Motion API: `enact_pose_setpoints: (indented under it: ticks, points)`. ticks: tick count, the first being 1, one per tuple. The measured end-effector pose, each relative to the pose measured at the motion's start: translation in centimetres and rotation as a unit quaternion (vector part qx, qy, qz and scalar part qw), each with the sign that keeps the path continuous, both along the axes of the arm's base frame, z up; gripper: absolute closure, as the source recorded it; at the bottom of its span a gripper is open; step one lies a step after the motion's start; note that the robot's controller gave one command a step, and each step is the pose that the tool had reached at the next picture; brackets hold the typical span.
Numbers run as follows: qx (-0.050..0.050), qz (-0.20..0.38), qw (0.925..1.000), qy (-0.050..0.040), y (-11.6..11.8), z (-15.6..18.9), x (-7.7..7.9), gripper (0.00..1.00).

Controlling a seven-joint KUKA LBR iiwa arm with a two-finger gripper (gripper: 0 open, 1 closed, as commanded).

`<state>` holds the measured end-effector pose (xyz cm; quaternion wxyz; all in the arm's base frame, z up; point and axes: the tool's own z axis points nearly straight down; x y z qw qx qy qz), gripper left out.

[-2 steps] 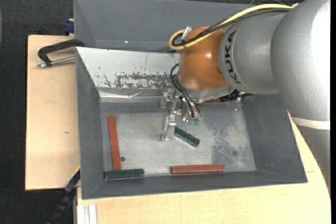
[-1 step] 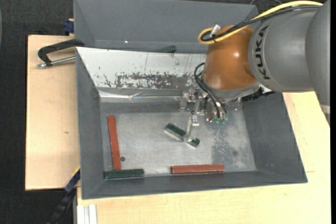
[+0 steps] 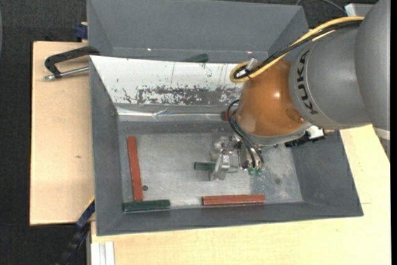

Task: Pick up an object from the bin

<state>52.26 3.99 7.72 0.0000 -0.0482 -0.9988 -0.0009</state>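
My gripper (image 3: 224, 161) was low over floor of grey metal bin (image 3: 105, 152), right of centre. Just beside me, toward view's left, lay small dark green block (image 3: 201, 166). Near front wall lay flat red bar (image 3: 232, 200). Open or closed, could not tell.

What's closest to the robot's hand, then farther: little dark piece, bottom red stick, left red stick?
1. Little dark piece, just left of the hand.
2. Bottom red stick, below it.
3. Left red stick, far left.
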Motion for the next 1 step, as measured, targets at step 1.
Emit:
enact_pose_setpoints:
  ticks: [1]
  points:
    - [0.0, 0.0, 1.0, 0.0, -0.01, 0.0, 0.0, 1.0]
